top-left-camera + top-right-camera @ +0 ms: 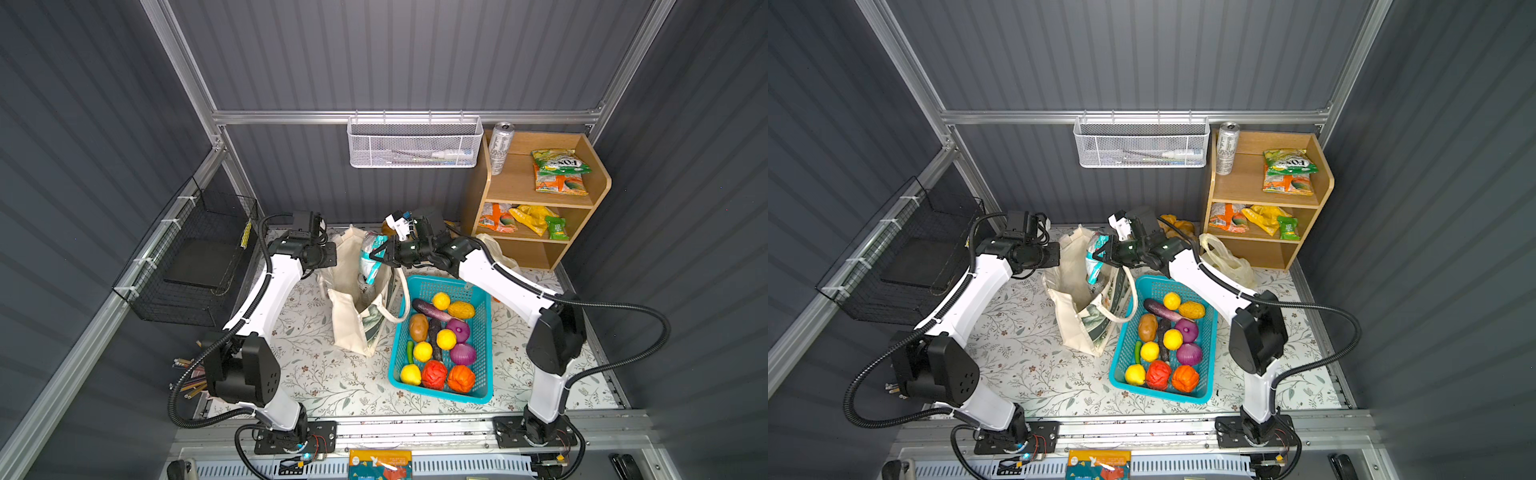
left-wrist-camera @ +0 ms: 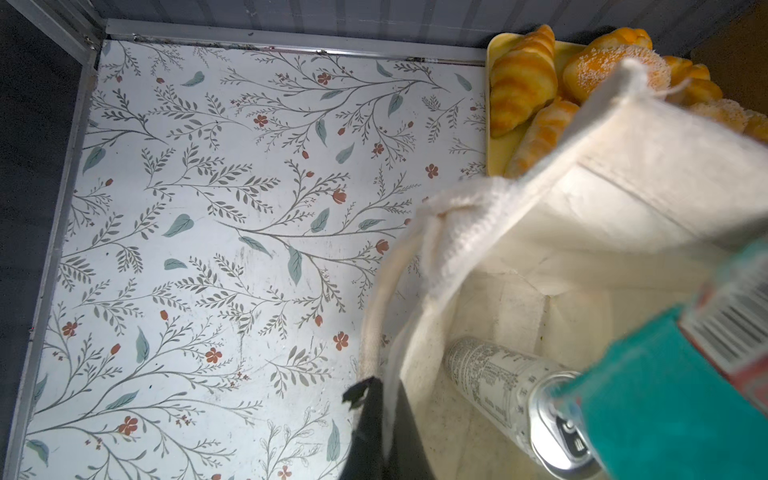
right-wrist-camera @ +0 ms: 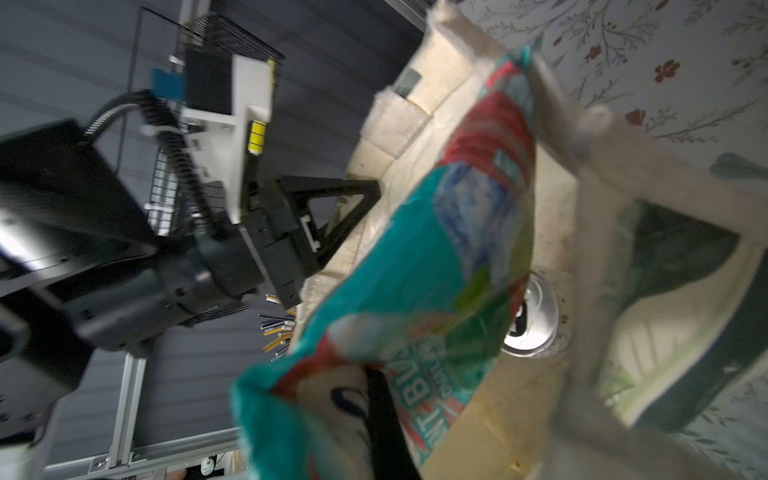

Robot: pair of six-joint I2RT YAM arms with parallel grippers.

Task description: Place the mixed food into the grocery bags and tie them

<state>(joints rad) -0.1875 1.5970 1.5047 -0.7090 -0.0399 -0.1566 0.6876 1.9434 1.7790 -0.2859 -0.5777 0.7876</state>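
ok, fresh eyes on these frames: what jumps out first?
The turquoise basket packed with bright toy produce, front and right of centre. Beside it the right gripper holds a teal snack packet over the open canvas tote, whose rim the left gripper pinches; a can sits inside.

Upper right in both top views, a green packet (image 1: 561, 163) (image 1: 1291, 163) says "FOX'S", upside down. In the right wrist view, the teal snack packet (image 3: 415, 270) shows big letters "NT BU". The can (image 2: 494, 374) has print too tiny to read.

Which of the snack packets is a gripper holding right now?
The teal packet, pinched by the right gripper over the open canvas tote; the other packets, green, orange and yellow, lie on the wooden shelf.
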